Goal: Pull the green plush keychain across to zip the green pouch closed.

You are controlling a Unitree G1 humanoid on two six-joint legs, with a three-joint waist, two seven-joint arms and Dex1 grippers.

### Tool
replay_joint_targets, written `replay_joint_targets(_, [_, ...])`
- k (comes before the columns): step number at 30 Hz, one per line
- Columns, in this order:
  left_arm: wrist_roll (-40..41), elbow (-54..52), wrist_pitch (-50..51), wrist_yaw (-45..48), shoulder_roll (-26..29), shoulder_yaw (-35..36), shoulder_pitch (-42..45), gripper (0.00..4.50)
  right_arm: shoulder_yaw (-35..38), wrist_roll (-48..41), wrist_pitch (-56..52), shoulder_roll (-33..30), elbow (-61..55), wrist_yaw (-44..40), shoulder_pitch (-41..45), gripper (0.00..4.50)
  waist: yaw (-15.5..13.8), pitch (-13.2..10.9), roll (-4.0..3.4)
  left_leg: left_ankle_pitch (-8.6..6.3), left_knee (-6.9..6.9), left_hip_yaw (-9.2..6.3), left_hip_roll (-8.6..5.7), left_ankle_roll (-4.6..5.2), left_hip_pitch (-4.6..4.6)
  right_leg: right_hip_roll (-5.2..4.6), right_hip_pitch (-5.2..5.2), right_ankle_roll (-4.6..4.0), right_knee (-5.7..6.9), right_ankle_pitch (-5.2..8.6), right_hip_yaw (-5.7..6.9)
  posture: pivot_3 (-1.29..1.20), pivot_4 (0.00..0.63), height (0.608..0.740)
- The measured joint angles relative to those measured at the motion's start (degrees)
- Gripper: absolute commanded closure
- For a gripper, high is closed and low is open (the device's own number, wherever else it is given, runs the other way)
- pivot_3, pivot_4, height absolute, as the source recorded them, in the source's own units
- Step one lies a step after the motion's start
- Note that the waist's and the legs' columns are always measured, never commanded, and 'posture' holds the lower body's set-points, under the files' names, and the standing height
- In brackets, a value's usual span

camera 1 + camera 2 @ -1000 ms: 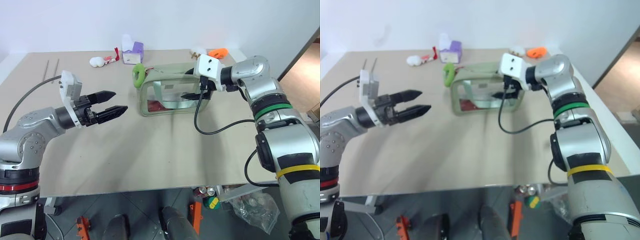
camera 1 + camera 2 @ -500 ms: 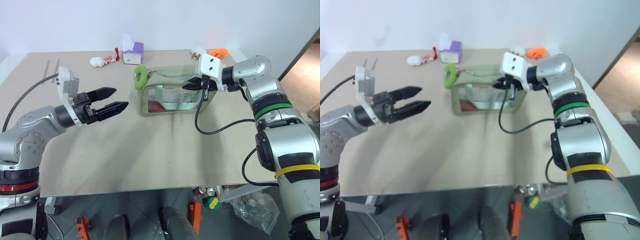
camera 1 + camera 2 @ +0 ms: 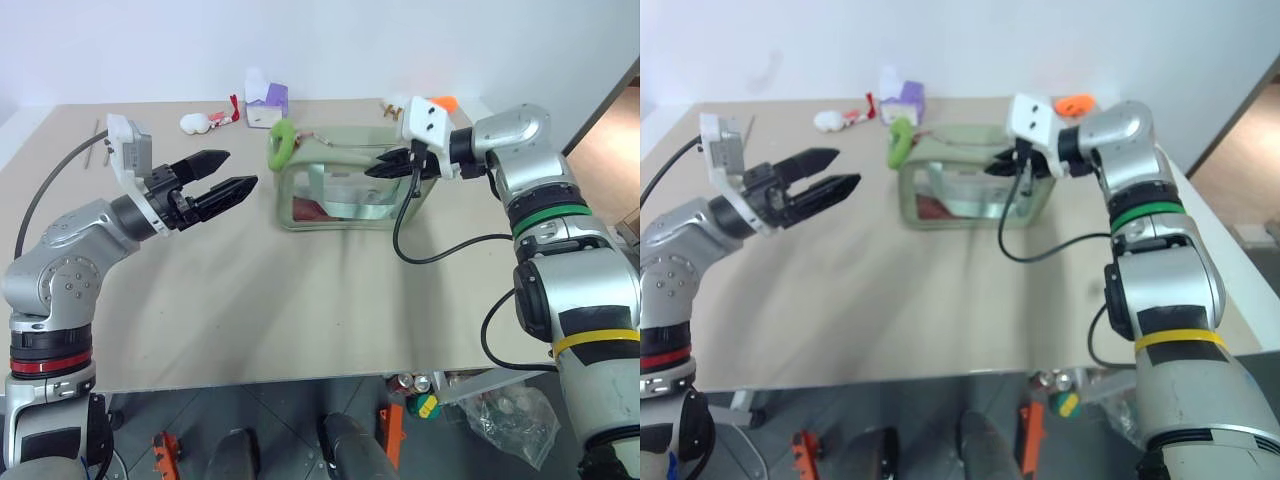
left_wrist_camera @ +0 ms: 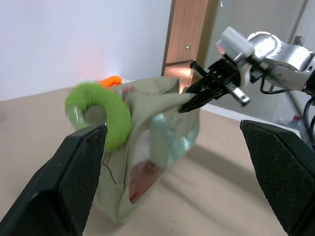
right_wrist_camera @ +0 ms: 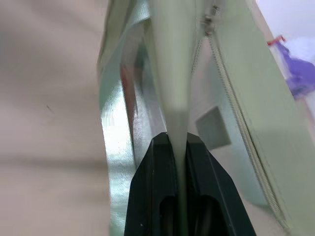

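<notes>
Nearest the camera, the left gripper [image 3: 232, 187] hung with its fingers spread wide, aimed at the green plush keychain [image 3: 279, 147] but well short of it. Beyond, the green pouch [image 3: 345, 190] sat mid-table, the keychain at its left end. The right gripper [image 3: 378, 170] was pinched on the pouch's top edge. That anchor should probably stay taut while the left closes squarely around the ring.

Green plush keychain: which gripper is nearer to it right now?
Left. The left gripper, open, hangs off the pouch's end where the green plush keychain sits, apart from it. The right gripper is shut on the top edge of the green pouch at the opposite end.
</notes>
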State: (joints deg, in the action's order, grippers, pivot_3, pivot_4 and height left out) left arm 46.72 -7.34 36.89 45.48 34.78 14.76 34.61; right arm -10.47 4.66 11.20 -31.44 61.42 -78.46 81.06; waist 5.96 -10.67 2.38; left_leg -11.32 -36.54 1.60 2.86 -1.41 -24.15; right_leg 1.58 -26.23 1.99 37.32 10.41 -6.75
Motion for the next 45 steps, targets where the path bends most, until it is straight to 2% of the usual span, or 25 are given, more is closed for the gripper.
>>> replay_joint_targets(8, [-0.05,0.20,-0.83,-0.39,-0.76,0.86,0.06,0.00,-0.90,-1.81,-15.76,-1.66,-20.84,-5.74,-5.68,4.48,-0.28,-0.01,-0.02,0.00,-0.07,-0.10,0.00,0.00,-0.05,-0.02,0.00,0.11,0.10,0.18,0.17,0.00,0.150,0.740])
replay_joint_targets(14, [-0.09,0.47,-0.92,-0.90,-1.36,1.00,0.25,0.00,-3.85,-3.60,-27.74,-6.52,-46.75,-8.06,-17.08,4.48,-0.61,-0.01,-0.01,0.00,-0.08,-0.21,0.00,-0.01,-0.05,-0.03,-0.03,0.05,0.31,0.39,0.29,0.00,0.150,0.740])
replay_joint_targets(19, [-0.07,0.49,-0.92,-1.27,-1.73,1.04,0.07,0.00,-4.94,-5.93,-36.63,-7.87,-60.62,-7.43,-21.61,4.48,-0.27,0.01,0.01,0.00,-0.14,-0.20,0.01,-0.01,0.24,0.06,-0.04,-0.12,0.80,0.52,0.26,0.00,0.150,0.740])
replay_joint_targets(25, [-0.04,0.49,-0.92,-1.28,-1.98,1.03,0.05,0.00,-5.79,-6.26,-44.60,-2.65,-61.83,-0.41,-22.76,4.48,0.22,0.01,0.02,0.06,-0.11,-0.26,0.02,-0.01,0.95,0.23,0.35,-0.52,0.91,0.33,0.23,0.00,0.150,0.740])
replay_joint_targets(30, [-0.05,0.52,-0.92,-1.22,-2.70,0.78,0.08,0.00,-5.57,-8.49,-49.49,2.68,-57.74,3.89,-18.75,4.48,0.82,0.01,0.02,0.24,-0.06,-0.59,0.02,-0.11,0.92,0.46,0.35,-0.70,0.91,0.26,0.19,0.00,0.150,0.740])
replay_joint_targets(36, [-0.05,0.62,-0.92,-1.23,-3.14,0.78,0.08,0.00,-5.73,-9.70,-49.96,2.72,-56.45,4.87,-17.41,4.48,0.73,0.01,0.02,0.22,0.00,-0.68,0.01,-0.15,0.74,0.44,0.32,-0.42,0.83,0.33,0.22,0.00,0.150,0.740])
replay_joint_targets(44, [-0.05,0.64,-0.92,-1.23,-3.24,0.79,0.08,0.00,-7.70,-11.29,-50.33,1.62,-59.10,4.07,-19.31,4.48,0.73,0.01,0.02,0.17,0.12,-0.79,0.00,-0.17,0.76,0.45,0.31,-0.46,0.84,0.46,0.30,0.00,0.150,0.740])
replay_joint_targets(45, [-0.05,0.64,-0.92,-1.23,-3.24,0.79,0.08,0.00,-7.70,-11.39,-50.61,1.83,-59.17,4.38,-19.47,4.15,0.73,0.01,0.03,0.17,0.11,-0.79,0.00,-0.17,0.77,0.44,0.32,-0.46,0.84,0.46,0.29,0.00,0.150,0.740])
